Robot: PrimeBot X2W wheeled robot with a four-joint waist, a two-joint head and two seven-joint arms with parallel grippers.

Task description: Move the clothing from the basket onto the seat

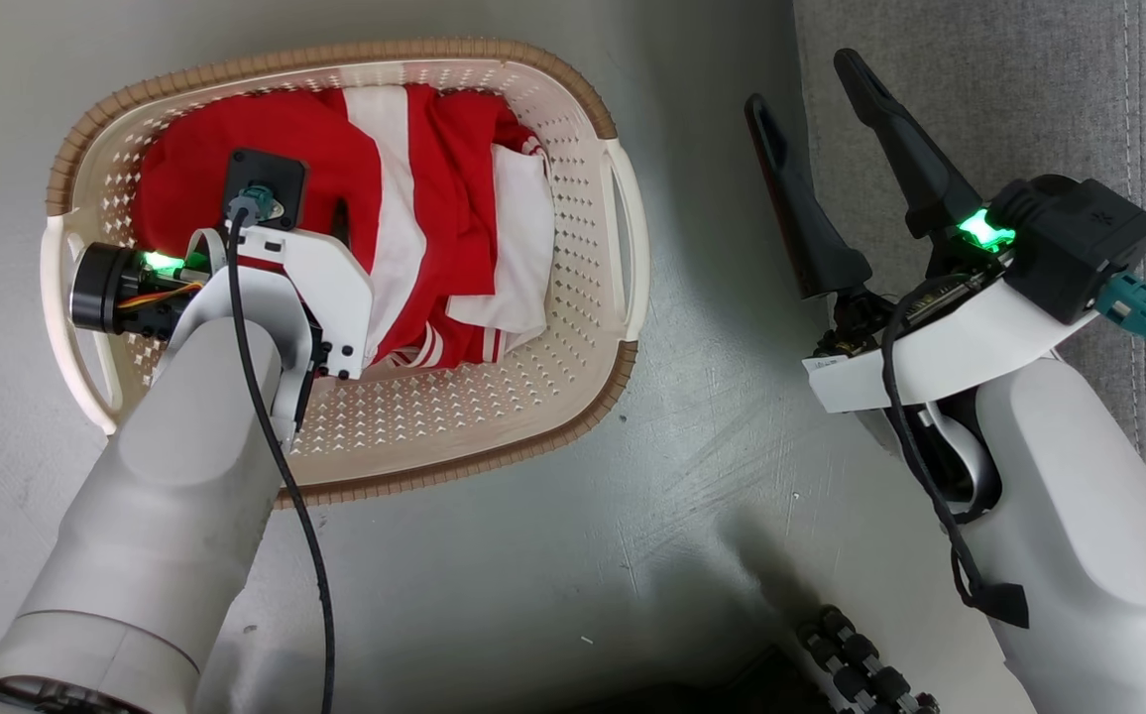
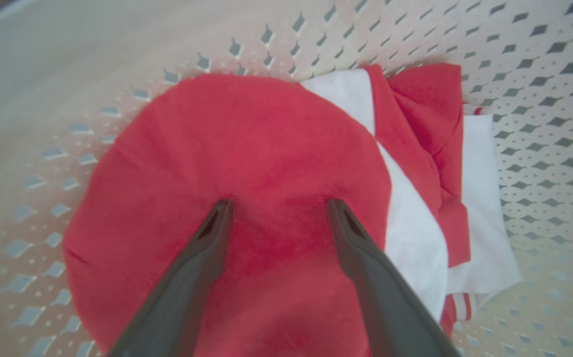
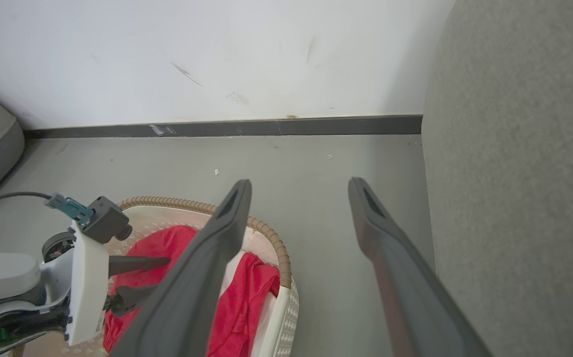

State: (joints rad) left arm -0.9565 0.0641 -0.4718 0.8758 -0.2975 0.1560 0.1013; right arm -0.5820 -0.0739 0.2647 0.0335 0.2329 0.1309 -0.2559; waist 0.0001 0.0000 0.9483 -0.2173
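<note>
Clothing point(image 2: 247, 148) in the basket point(image 2: 539, 74), directly under the left claw point(image 2: 279, 202) — wide open, empty, tips on fabric.

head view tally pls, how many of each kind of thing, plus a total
basket: 1
clothing pile: 1
seat: 1
tools, left tool and right tool, both open: 2
dark ribbed object, bottom edge: 1
total: 6

Bright, even light, soft floor shadows; left wrist view blurred toward its bowed edges
</note>
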